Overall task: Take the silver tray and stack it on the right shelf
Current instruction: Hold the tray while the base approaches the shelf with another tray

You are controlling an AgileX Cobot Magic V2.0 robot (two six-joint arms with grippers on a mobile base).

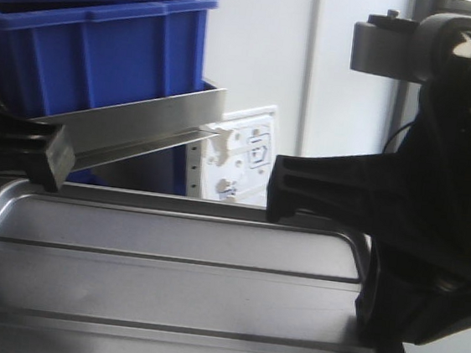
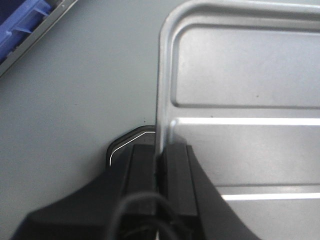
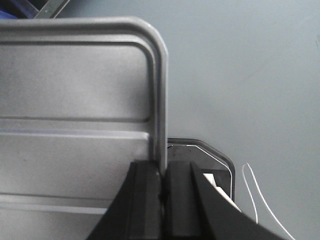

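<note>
The silver tray (image 1: 164, 291) fills the lower front view, floor up, with two long ribs across it. My left gripper (image 2: 161, 150) is shut on the tray's (image 2: 250, 75) left rim, which stands pinched between the black fingers. My right gripper (image 3: 162, 167) is shut on the right rim of the tray (image 3: 75, 85) in the same way. Both wrist views show the tray held above a grey floor. The right shelf does not show in any view.
Blue bins (image 1: 98, 44) stand at the back left behind a slanted steel bar (image 1: 139, 128). A white panel (image 1: 246, 152) is behind the tray's far edge. A thin white cable (image 3: 260, 200) lies on the floor at the right.
</note>
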